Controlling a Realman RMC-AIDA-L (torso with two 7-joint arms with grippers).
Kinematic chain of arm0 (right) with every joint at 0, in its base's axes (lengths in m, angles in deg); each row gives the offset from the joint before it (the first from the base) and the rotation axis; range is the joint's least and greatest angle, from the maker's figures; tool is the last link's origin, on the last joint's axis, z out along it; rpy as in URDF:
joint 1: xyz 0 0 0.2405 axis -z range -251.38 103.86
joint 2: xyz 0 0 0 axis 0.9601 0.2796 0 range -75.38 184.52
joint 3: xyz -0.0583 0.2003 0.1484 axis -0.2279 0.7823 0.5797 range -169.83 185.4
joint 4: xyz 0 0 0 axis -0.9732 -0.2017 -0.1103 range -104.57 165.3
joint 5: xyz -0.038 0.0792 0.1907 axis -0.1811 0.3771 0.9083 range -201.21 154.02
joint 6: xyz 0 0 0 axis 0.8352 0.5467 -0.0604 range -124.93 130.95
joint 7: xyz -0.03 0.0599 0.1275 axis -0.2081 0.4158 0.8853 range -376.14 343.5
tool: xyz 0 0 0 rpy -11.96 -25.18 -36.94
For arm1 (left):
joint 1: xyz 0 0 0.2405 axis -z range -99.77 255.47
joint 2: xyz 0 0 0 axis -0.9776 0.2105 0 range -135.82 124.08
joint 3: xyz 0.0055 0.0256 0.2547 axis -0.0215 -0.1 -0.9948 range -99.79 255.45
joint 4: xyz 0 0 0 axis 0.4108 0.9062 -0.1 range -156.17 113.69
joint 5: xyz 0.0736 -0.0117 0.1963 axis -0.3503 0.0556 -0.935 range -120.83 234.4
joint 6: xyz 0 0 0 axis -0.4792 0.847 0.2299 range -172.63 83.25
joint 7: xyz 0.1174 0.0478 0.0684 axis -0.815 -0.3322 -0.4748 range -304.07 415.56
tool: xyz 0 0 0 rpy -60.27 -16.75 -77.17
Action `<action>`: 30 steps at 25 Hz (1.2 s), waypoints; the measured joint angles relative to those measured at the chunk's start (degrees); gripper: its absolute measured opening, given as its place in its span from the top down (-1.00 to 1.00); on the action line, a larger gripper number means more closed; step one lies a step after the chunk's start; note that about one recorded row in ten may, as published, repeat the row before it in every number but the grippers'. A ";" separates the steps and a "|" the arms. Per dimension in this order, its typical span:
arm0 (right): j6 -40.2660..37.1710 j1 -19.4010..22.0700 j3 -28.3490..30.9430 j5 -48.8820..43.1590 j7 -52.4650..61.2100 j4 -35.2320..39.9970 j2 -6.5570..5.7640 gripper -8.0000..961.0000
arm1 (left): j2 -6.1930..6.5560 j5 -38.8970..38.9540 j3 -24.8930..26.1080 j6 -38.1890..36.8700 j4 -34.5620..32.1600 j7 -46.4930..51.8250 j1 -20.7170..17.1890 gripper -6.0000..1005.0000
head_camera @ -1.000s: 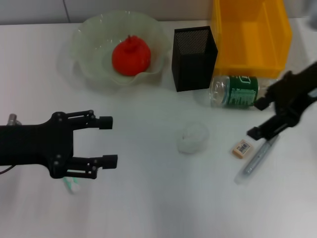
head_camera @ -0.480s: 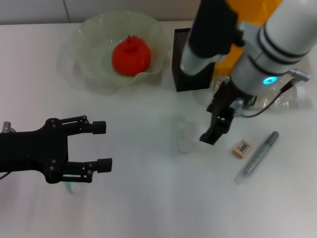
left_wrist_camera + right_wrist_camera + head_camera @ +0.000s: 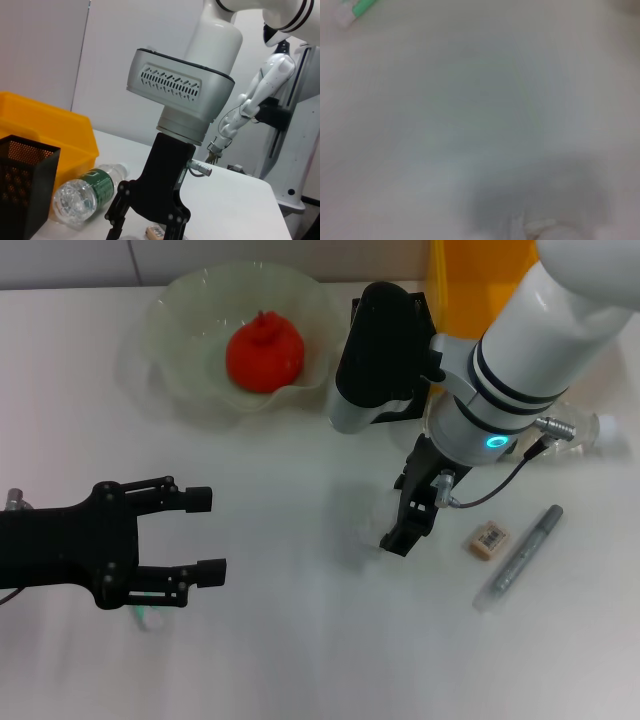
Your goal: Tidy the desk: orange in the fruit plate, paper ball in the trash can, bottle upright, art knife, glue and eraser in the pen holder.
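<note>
The orange (image 3: 264, 352) lies in the pale green fruit plate (image 3: 180, 350). My right gripper (image 3: 402, 512) hangs open right over the paper ball (image 3: 366, 524), which is mostly hidden by it; the left wrist view shows the same gripper (image 3: 145, 227) with its fingers spread. The eraser (image 3: 488, 539) and the silver art knife (image 3: 520, 558) lie to its right. The bottle (image 3: 87, 192) lies on its side beside the black mesh pen holder (image 3: 22, 185). My left gripper (image 3: 205, 535) is open, low at the left, with the green-and-white glue (image 3: 145, 618) beneath it.
A yellow bin (image 3: 470, 280) stands at the back to the right of the pen holder (image 3: 400, 298). The right arm's white body covers much of the pen holder and bottle in the head view. The glue (image 3: 357, 9) shows at a corner of the right wrist view.
My right arm has swung in from the right edge to the table's middle, coming down over the paper ball. The left gripper drew back slightly to the left.
</note>
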 joint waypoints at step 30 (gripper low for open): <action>-13.99 7.28 38.01 -8.45 -8.84 25.41 -0.77 -0.20 | -0.20 0.01 0.00 1.29 0.08 -0.94 -0.11 -0.70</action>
